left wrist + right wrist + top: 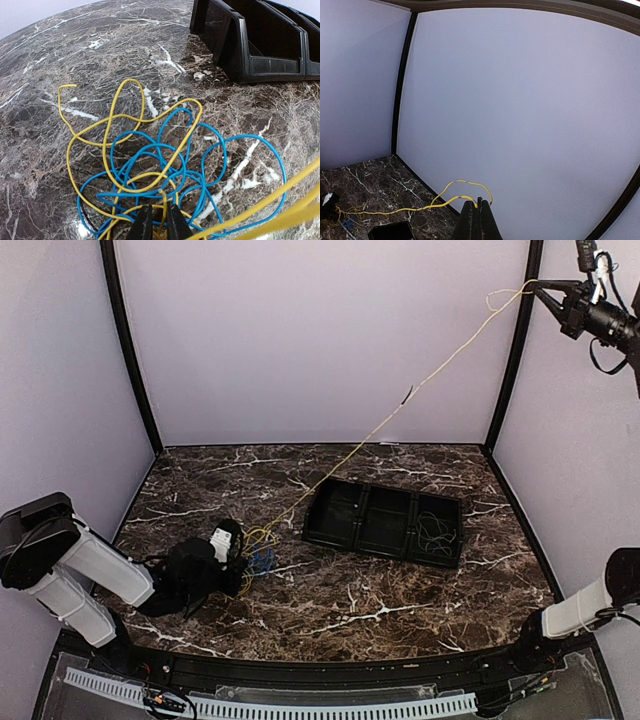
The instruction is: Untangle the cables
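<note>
Cables [150,165] tangled near desk [350,610] front-left, yellow strand pinched in nearly closed left gripper [159,222]; right gripper [478,210], raised high, clamps yellow cable's [440,365] far end.

The bench [330,600] is dark brown stone with white veins. A black tray [385,523] with three boxes lies on it toward the right, with a thin dark wire [436,536] in its right box. To the left, a tangle of yellow and blue cables [150,165] lies on the bench.
</note>
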`<move>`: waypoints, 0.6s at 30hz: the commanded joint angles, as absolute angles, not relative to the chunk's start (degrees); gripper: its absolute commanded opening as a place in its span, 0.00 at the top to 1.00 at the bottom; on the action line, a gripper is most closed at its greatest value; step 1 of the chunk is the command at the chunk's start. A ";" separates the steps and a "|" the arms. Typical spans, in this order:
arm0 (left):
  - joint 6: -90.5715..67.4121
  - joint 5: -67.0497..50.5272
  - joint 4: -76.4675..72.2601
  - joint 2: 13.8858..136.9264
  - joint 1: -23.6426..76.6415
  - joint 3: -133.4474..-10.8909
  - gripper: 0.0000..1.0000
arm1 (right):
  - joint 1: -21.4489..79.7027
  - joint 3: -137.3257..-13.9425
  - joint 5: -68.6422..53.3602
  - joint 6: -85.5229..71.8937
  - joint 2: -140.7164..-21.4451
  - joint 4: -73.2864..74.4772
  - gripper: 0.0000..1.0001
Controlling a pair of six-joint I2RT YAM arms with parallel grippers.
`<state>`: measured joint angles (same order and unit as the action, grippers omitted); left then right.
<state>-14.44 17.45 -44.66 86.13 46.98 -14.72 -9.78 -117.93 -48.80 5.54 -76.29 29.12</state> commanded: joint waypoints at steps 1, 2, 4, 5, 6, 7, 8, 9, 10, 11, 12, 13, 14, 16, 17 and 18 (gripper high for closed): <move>-14.82 17.43 -43.43 85.15 46.45 -13.54 0.89 | -10.90 -116.46 -46.44 2.82 -76.30 23.27 1.00; -14.88 17.72 -43.33 85.10 46.43 -13.54 0.89 | -11.10 -116.71 -45.73 3.04 -76.35 23.35 1.00; -15.11 17.80 -43.25 85.20 46.20 -13.46 0.90 | -11.52 -117.33 -42.58 3.11 -76.45 23.42 1.00; -15.40 17.87 -43.14 85.27 45.98 -13.49 0.90 | -11.78 -117.49 -40.51 2.51 -76.54 23.07 1.00; -15.52 18.00 -42.97 85.50 45.89 -13.51 0.91 | -12.27 -117.69 -38.54 1.90 -76.65 22.77 1.00; -15.83 18.14 -42.67 85.64 45.64 -13.60 0.91 | -13.12 -117.75 -36.50 0.90 -76.72 22.20 1.00; -16.13 18.14 -42.60 85.86 45.54 -13.55 0.92 | -14.16 -117.33 -35.08 0.17 -76.53 20.83 1.00; -16.24 18.12 -42.62 85.91 45.40 -13.54 0.93 | -15.21 -116.92 -34.22 -1.30 -76.35 19.98 1.00; -16.45 18.11 -42.67 85.99 45.38 -13.54 0.94 | -15.82 -117.01 -33.94 -1.72 -76.55 19.68 1.00; -16.53 18.06 -42.70 86.02 45.29 -13.54 0.95 | -16.12 -117.25 -33.63 -1.68 -76.82 19.64 1.00; -16.70 18.07 -42.71 86.04 45.27 -13.49 0.98 | -16.33 -117.22 -33.20 -1.73 -76.87 19.50 1.00; -16.79 18.10 -42.87 86.04 45.27 -13.43 0.99 | -16.40 -116.98 -33.11 -1.57 -76.88 19.31 1.00; -16.88 18.10 -42.97 86.04 45.27 -13.33 1.00 | -16.42 -116.74 -33.29 -1.17 -76.86 19.25 1.00; -16.85 17.95 -43.17 85.92 45.26 -13.32 1.00 | -16.42 -114.76 -35.07 -0.34 -76.58 18.89 1.00; -16.78 17.56 -43.27 85.88 45.22 -13.34 1.00 | -16.42 -113.61 -35.88 -0.27 -76.13 18.83 1.00; -16.61 17.22 -43.31 85.79 45.25 -13.46 1.00 | -16.41 -112.33 -36.24 1.05 -75.86 18.81 1.00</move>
